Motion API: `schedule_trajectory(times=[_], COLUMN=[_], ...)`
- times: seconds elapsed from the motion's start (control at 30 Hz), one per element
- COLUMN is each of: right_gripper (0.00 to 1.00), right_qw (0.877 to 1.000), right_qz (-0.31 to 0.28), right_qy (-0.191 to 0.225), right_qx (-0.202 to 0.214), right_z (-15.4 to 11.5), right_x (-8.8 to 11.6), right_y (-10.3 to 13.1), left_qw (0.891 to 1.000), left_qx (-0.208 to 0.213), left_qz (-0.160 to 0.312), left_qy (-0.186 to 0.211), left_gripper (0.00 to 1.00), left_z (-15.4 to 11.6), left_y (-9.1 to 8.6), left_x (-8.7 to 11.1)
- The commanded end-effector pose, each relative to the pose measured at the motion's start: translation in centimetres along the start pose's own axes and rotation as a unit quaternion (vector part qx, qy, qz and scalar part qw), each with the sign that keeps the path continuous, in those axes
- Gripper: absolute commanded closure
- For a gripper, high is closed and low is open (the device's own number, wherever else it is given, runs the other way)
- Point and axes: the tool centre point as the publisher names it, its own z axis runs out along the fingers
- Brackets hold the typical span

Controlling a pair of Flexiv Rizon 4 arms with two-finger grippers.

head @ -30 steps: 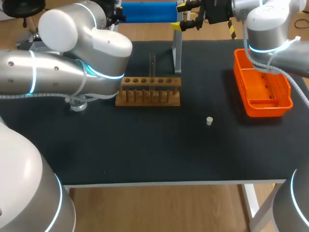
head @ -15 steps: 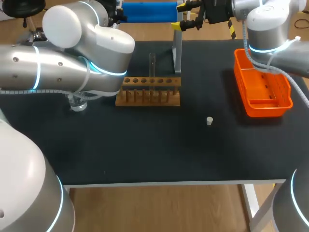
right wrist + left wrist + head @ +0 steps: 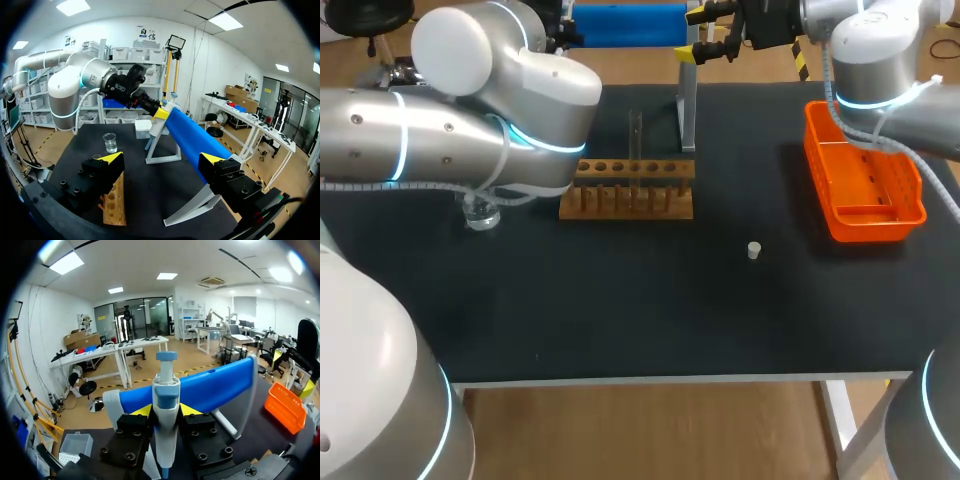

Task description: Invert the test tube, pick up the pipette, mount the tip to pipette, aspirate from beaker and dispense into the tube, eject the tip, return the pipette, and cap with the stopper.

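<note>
Pipette (image 3: 165, 400) return: lowers it in left hand (image 3: 166, 412), holds right hand (image 3: 162, 159) released, leaves stopper (image 3: 753, 250) undone.

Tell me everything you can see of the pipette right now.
The pipette looks like white plastic, with a blue-grey plunger button on a thin stem at the top and a blue-grey band below it. It stands upright between the yellow fingertips of the left gripper, which appear to touch its body from both sides. It sits at the end of the blue stand, just in front of its bar. Its body narrows downward.
</note>
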Motion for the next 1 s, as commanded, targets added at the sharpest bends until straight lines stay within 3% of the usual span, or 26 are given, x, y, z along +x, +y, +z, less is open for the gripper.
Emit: schedule_trajectory(times=[0.03, 0.43, 1.0], right_gripper=[0.00, 0.00, 0.00], right_qw=[1.000, 1.000, 1.000], right_qz=[0.000, 0.000, 0.000], right_qy=[0.002, 0.002, 0.002], right_qx=[0.001, 0.001, 0.001], right_z=[-0.1, -0.1, -0.1], right_x=[-0.1, -0.1, -0.1], right_y=[0.0, 0.0, 0.0], left_qw=[1.000, 1.000, 1.000], left_qx=[-0.001, 0.007, -0.014], left_qz=[-0.001, 0.003, 0.009], left_qy=[-0.005, -0.011, -0.009], left_gripper=[1.00, 1.00, 1.00], left_z=[0.2, -0.2, 1.4], left_y=[-0.3, -1.0, -1.0], left_x=[-0.1, -0.2, -0.1])
